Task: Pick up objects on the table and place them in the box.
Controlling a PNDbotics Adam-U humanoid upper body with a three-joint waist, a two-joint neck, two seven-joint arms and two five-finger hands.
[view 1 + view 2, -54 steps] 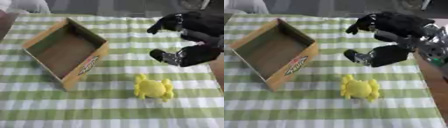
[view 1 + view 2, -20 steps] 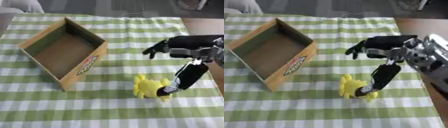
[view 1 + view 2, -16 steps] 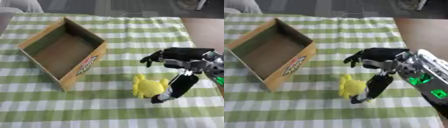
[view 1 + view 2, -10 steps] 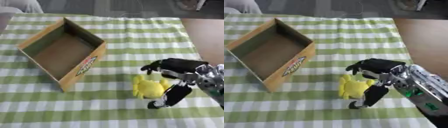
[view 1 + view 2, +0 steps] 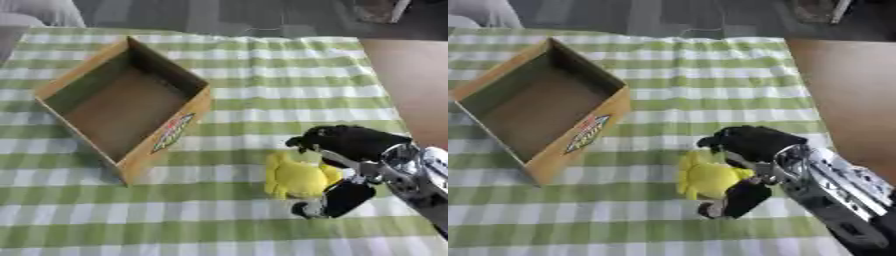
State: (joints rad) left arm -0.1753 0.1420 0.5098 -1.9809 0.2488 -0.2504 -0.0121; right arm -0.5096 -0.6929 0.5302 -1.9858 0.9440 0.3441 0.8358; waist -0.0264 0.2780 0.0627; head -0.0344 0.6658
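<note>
Right hand (image 5: 350, 150): black, entering from the lower right corner on a silver-jointed forearm. Fingers curled over the far side of the toy, thumb (image 5: 337, 200) down on its near side; the toy sits in the gap between them. Closing round the toy, with contact on both sides apparent; whether it bears the toy's weight cannot be told. Judged purpose of the pose: a pinch from above, opposing sides taken so the soft body does not slip sideways.

Yellow plush toy (image 5: 297, 177): soft, lobed, possibly an animal shape, kind not distinguishable. Lies on the tablecloth in the near right part of the table, well to the right of the box, about a toy's length away from it. Appears to rest on the cloth, not yet lifted. Likely to squash under the fingers.

Cardboard box (image 5: 175, 132): open-topped, brown inside, printed logo on its right outer wall. Stands askew in the left half of the table, one corner toward the near edge. Nothing seen inside. The open top faces up, so a drop from above would serve.

Tablecloth (image 5: 262, 80): green and white check, covering the table; bare brown tabletop shows along the right edge.

Left hand: absent from both views.

Task standing, as judged: grasp in progress; lift, carry left and release remain.
</note>
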